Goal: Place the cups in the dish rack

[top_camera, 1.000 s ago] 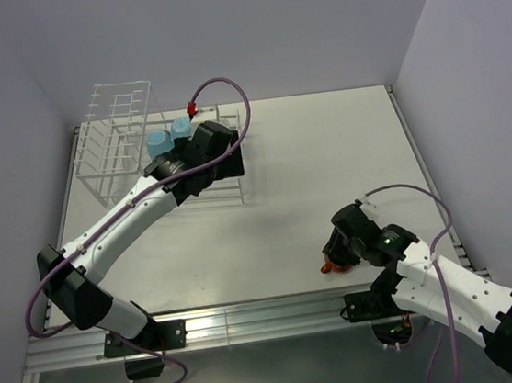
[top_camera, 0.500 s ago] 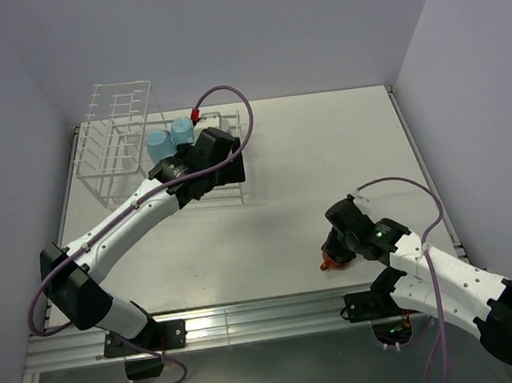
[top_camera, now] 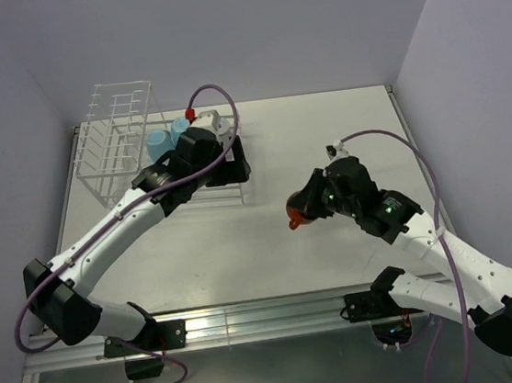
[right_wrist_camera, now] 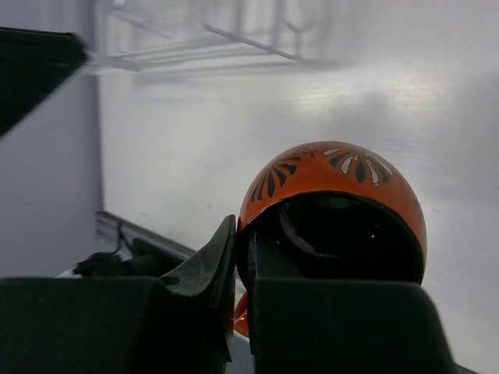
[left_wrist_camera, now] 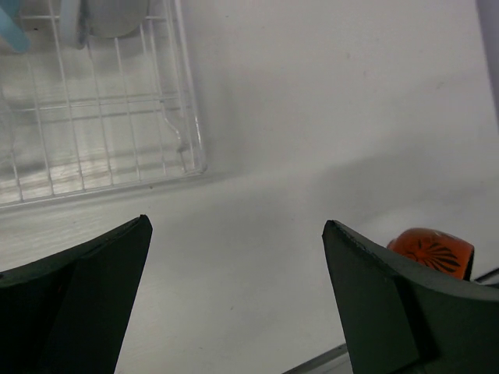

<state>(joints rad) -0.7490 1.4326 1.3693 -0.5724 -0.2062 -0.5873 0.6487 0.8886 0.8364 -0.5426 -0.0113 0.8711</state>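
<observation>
Because the right hand (top_camera: 308, 207) is clamped tight on the rim of the orange-red cup (top_camera: 297, 214), the cup hangs on its side. It looks to be up off the tabletop (top_camera: 324, 137). In the right wrist view, 1 finger (right_wrist_camera: 207, 273) sits outside the cup wall and the other goes in at the dark mouth. I think it holds the rim because the round body is too fat and smooth to pinch.

The cup is well apart from the dish rack (top_camera: 112, 143), out to the rack's right. It needs carrying over there.

The left hand (left_wrist_camera: 235, 226) has its fingers wide apart and holds nothing. It hangs above the low end of the rack, maybe so it is out of the way.

2 light blue cups (top_camera: 160, 142) sit in the rack, next to the tall grid. That leaves bare wires in the low part, which looks like a good spot for this cup.
</observation>
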